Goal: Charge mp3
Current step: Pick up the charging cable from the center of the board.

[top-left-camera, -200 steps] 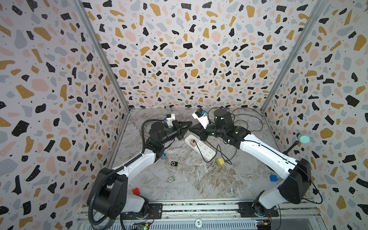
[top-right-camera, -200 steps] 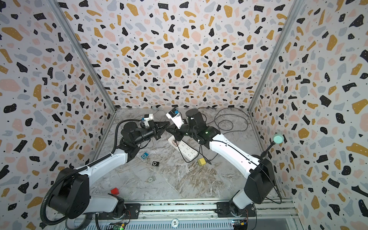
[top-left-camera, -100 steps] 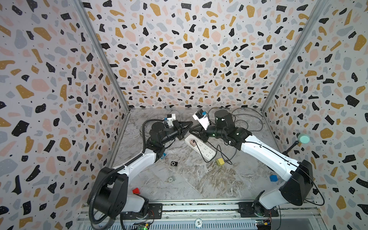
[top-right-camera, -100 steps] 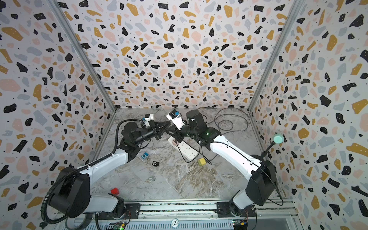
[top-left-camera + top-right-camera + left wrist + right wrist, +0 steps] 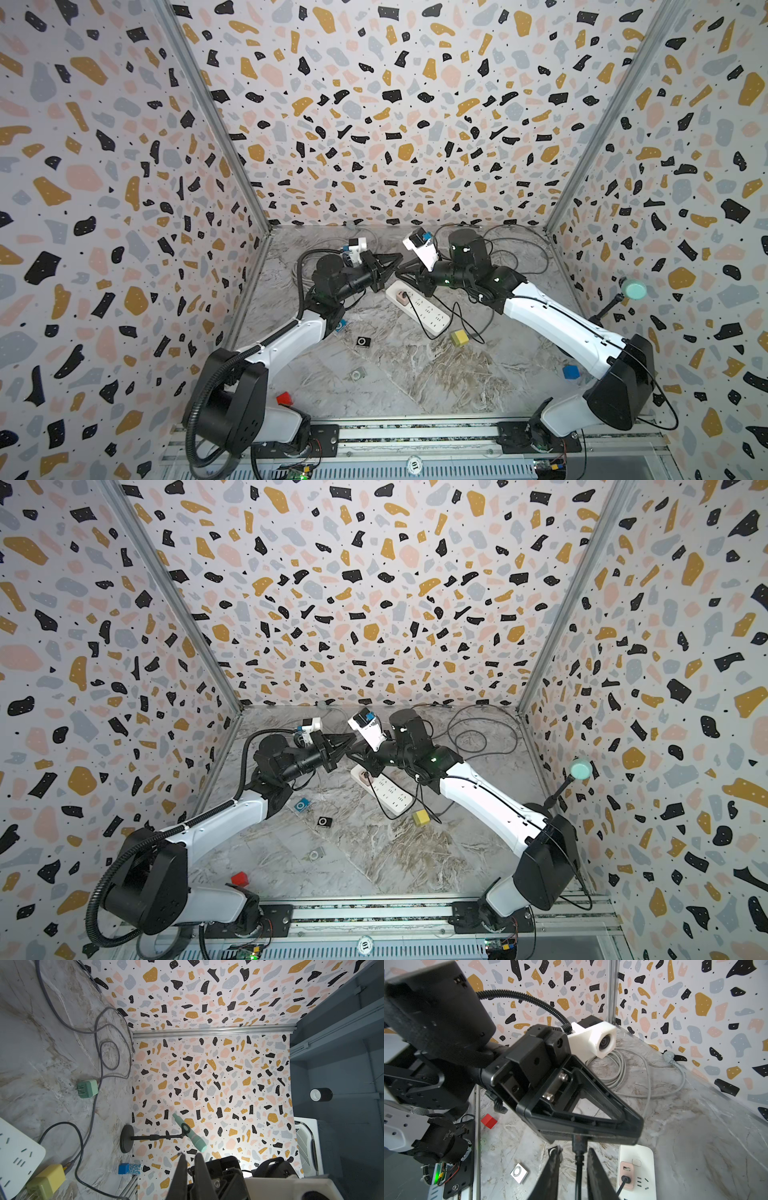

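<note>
Three small square mp3 players lie on the marble floor: a blue one (image 5: 302, 805), a black one (image 5: 363, 341) and a silver one (image 5: 357, 375). A black charging cable (image 5: 579, 1169) runs from the pink USB charger in the white power strip (image 5: 417, 309) up to the grippers. Above the strip's far end, my left gripper (image 5: 398, 259) is shut on the cable's plug (image 5: 578, 1142), which sticks out beneath its fingers. My right gripper (image 5: 574, 1152) faces it tip to tip. It stands open, its fingers on either side of the cable without touching it.
A yellow cube (image 5: 458, 338) sits by the strip's near end, a blue cube (image 5: 570, 371) under my right arm, and a red cube (image 5: 284, 398) by the left base. Grey cables (image 5: 511, 249) and a green charger (image 5: 87, 1088) lie at the back right. A green microphone (image 5: 633, 289) stands by the right wall.
My right gripper's jaws have parted and let go of the cable plug. The left gripper has stayed shut on it. Both arms have hardly moved.
</note>
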Tool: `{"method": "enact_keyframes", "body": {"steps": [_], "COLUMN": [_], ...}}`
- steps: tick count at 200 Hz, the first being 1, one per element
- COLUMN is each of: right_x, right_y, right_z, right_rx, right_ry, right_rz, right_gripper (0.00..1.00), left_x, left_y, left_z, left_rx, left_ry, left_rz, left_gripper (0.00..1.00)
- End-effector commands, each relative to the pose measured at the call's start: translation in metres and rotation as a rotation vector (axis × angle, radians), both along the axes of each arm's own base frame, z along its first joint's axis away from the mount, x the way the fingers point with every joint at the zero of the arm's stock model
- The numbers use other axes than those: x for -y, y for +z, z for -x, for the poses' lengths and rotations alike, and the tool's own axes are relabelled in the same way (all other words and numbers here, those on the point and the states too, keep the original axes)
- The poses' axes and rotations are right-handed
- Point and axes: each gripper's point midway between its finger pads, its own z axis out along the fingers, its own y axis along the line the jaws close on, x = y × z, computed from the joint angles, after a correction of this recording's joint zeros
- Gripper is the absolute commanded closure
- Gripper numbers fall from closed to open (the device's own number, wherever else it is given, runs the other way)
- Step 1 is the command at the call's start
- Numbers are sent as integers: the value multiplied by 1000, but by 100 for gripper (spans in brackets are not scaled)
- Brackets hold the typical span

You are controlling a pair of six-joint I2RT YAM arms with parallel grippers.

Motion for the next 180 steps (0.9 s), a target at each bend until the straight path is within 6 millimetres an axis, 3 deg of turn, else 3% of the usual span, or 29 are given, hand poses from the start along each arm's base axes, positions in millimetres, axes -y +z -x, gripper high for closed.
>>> {"method": "enact_keyframes", "body": {"steps": [1, 109, 180], "right_x": [4, 6, 6], "right_y": [14, 7, 0], "right_z": [3, -6, -8], "right_rx": [28, 14, 5], "right_ry": [-7, -27, -30], "right_rz": [-22, -8, 11], "right_gripper": [74, 80, 72], "left_x": [3, 6, 8], "left_y": [15, 18, 19], "left_z": [4, 4, 4], "left_rx": [58, 68, 72], "left_ry": [-17, -27, -34], "left_rz": [19, 21, 23], "left_gripper": [100, 100, 100]}}
